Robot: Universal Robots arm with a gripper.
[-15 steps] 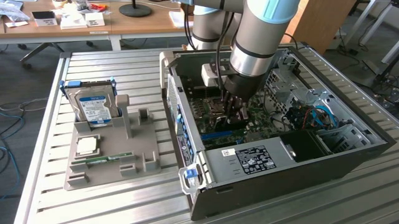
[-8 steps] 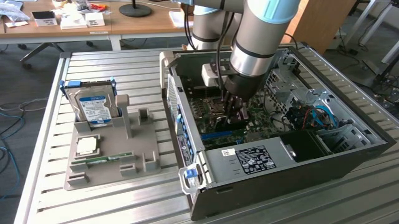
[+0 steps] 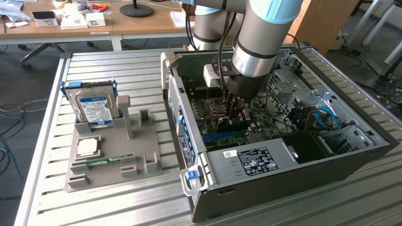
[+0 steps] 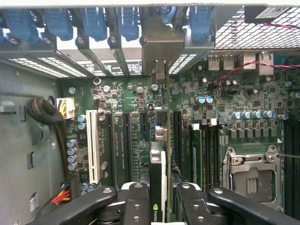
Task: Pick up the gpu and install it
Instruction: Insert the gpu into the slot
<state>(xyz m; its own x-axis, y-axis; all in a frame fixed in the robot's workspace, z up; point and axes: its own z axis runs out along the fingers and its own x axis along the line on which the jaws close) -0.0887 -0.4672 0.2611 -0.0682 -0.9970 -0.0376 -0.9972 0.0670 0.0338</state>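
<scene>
My arm (image 3: pixel 257 33) is grey tubing with a light-blue band and black cables alongside; my gripper (image 4: pixel 161 206) has black fingers (image 4: pixel 136 206), seemingly studded with silver screws.

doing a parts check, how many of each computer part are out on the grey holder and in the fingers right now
hard drive, upright in the grey holder: 1
cpu, flat on the holder: 1
memory stick, lying on the holder: 1
gpu, edge-on between the fingers above the motherboard: 1
total: 4
</scene>
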